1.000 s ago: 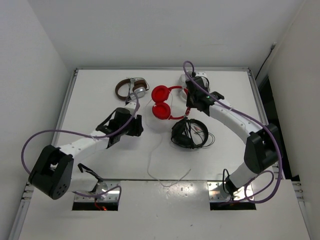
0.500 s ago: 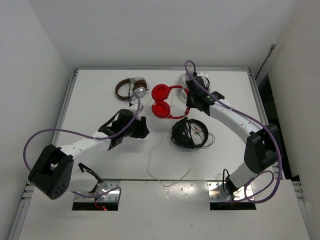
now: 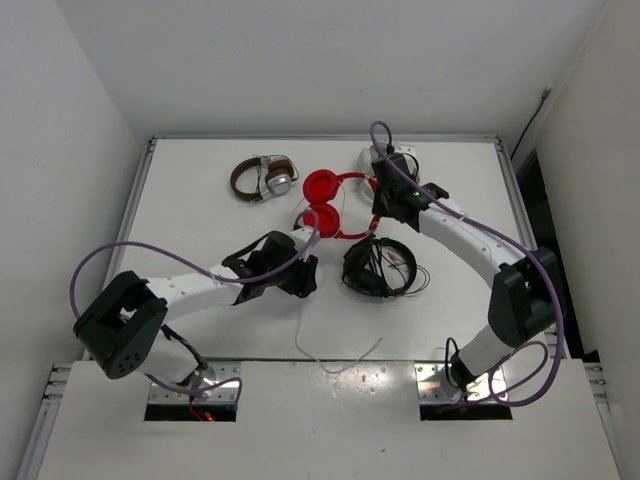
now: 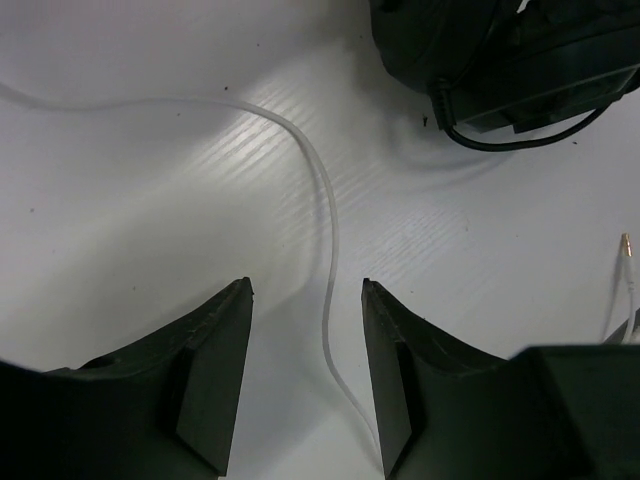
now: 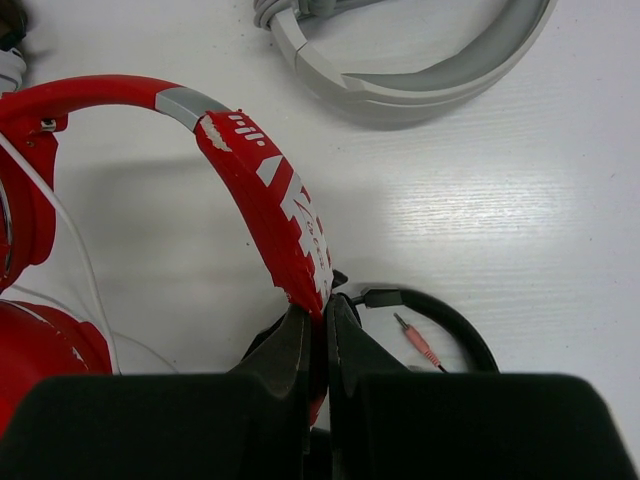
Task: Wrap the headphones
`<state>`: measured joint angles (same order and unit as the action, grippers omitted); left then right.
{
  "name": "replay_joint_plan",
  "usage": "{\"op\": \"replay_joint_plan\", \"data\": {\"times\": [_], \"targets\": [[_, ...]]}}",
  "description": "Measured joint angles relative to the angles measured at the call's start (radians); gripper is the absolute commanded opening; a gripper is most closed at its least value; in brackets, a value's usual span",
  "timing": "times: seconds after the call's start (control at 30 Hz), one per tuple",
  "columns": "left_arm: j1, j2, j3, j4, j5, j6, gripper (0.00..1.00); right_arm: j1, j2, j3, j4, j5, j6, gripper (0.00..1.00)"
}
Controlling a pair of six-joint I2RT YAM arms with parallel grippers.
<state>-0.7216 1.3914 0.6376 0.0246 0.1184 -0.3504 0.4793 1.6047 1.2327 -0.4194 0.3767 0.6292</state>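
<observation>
The red headphones [image 3: 323,203] are held up over the table's middle back, ear cups side by side. My right gripper [image 3: 377,212] is shut on the headband; in the right wrist view the fingers pinch the red band [image 5: 265,185] at the gripper [image 5: 322,305]. The headphones' thin white cable [image 3: 298,335] trails toward the near edge. My left gripper [image 3: 305,283] hangs over it, open. In the left wrist view the cable [image 4: 330,225] runs between the two fingers of the gripper [image 4: 320,290] without touching either.
Black headphones [image 3: 378,268] with a black cable lie just right of the left gripper, and show in the left wrist view [image 4: 500,45]. Brown-and-silver headphones [image 3: 262,178] sit at the back left. White headphones [image 5: 420,60] lie behind the red band.
My left arm has swung right and toward the near edge, from beside the brown-and-silver headphones to over the white cable. The right gripper has kept its hold and place.
</observation>
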Motion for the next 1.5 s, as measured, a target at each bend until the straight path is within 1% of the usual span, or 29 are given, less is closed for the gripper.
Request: {"op": "replay_joint_plan", "data": {"times": [0.33, 0.57, 0.77, 0.83, 0.87, 0.97, 1.0, 1.1, 1.17, 1.3, 1.5], "targets": [[-0.084, 0.093, 0.055, 0.015, -0.013, 0.077, 0.53, -0.007, 0.000, 0.000, -0.006, -0.014, 0.004, 0.00], [-0.090, 0.143, 0.074, 0.028, -0.058, 0.104, 0.53, -0.026, 0.000, 0.000, -0.008, -0.025, 0.011, 0.00], [-0.090, 0.172, 0.074, 0.042, -0.093, 0.139, 0.48, -0.032, 0.000, -0.002, -0.007, -0.037, 0.019, 0.00], [-0.090, 0.180, 0.074, 0.044, -0.097, 0.145, 0.48, -0.032, 0.000, -0.006, -0.007, -0.040, 0.021, 0.00], [-0.091, 0.183, 0.074, 0.045, -0.099, 0.148, 0.46, -0.032, 0.000, -0.008, -0.008, -0.041, 0.022, 0.00], [-0.094, 0.187, 0.074, 0.045, -0.100, 0.157, 0.31, -0.032, 0.000, -0.010, -0.008, -0.044, 0.026, 0.00], [-0.095, 0.188, 0.074, 0.045, -0.100, 0.160, 0.19, -0.032, 0.000, -0.010, -0.008, -0.045, 0.026, 0.00], [-0.104, 0.192, 0.075, 0.047, -0.095, 0.167, 0.03, -0.032, 0.000, -0.010, -0.008, -0.045, 0.034, 0.00], [-0.117, 0.195, 0.083, 0.038, -0.089, 0.182, 0.00, -0.037, 0.000, -0.010, -0.009, -0.048, 0.049, 0.00], [-0.182, 0.178, 0.112, 0.001, -0.079, 0.231, 0.00, -0.063, 0.004, -0.007, -0.019, -0.056, 0.090, 0.00], [-0.284, 0.038, 0.108, -0.069, -0.028, 0.333, 0.00, -0.083, 0.045, 0.032, -0.055, -0.034, 0.125, 0.00]]}}
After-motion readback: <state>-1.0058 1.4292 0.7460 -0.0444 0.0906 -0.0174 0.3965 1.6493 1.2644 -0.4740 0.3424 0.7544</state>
